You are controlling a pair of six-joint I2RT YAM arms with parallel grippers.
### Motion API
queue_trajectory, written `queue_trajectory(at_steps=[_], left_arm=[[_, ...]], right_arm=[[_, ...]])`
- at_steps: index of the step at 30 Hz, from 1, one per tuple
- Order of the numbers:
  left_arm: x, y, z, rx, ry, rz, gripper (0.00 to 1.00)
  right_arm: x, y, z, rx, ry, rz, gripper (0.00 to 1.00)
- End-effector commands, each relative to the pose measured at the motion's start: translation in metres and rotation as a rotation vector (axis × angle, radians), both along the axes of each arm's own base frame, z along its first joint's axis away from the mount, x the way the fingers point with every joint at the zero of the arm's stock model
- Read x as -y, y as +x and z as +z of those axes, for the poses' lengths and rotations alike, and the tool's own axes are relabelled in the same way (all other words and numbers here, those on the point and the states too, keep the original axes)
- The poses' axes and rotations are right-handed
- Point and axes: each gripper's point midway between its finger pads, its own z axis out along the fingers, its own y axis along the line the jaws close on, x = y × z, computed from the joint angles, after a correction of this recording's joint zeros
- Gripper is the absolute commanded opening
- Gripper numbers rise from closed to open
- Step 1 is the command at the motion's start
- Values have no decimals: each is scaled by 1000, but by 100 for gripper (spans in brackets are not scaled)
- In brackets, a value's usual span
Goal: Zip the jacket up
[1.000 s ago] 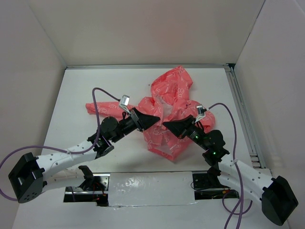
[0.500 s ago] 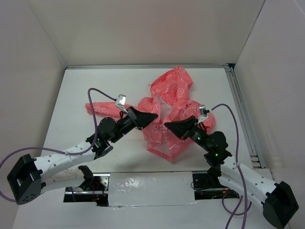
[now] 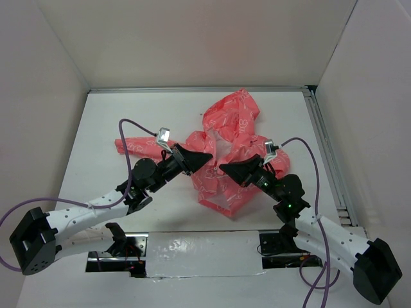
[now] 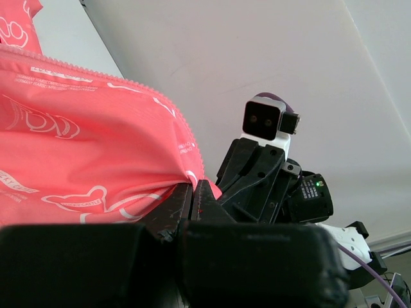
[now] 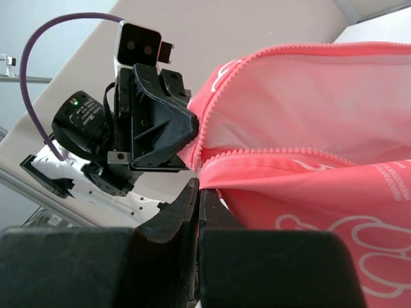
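The jacket [image 3: 228,151] lies crumpled mid-desk, reaching toward the far edge. The left gripper [image 3: 207,158] and right gripper [image 3: 225,168] face each other, each pinched tight on one zipper-side edge, the open front running between them, equally near both.

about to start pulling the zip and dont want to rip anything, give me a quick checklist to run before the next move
1. Left gripper holding the jacket: ok, shut on the fabric just below a row of zipper teeth.
2. Right gripper holding the jacket: ok, shut on a toothed edge.
3. Two rows of teeth brought together: not ok, the right wrist view shows them apart with pale lining between.
4. Slider located: cannot tell, none shows in any view.
5. Jacket lying flat: not ok, it sits crumpled on the table with a sleeve bunched.
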Motion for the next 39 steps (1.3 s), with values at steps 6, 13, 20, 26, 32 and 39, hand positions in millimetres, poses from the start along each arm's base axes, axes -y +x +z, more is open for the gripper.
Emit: queue_trajectory(at_steps=[6, 13, 20, 26, 32, 39], left_arm=[[-1, -4, 21, 66, -49, -11, 0], [0, -5, 20, 54, -49, -17, 0], [0, -4, 17, 50, -46, -13, 0], [-4, -1, 16, 48, -46, 13, 0], [-2, -3, 17, 49, -47, 1, 0], [-1, -7, 19, 58, -53, -22, 0]], right_arm=[[2, -5, 44, 117, 66, 0, 0], [1, -5, 47, 119, 94, 7, 0], [-1, -2, 48, 116, 98, 5, 0], [2, -4, 47, 116, 98, 4, 0], [0, -3, 44, 103, 67, 3, 0], [-2, -1, 46, 95, 85, 10, 0]])
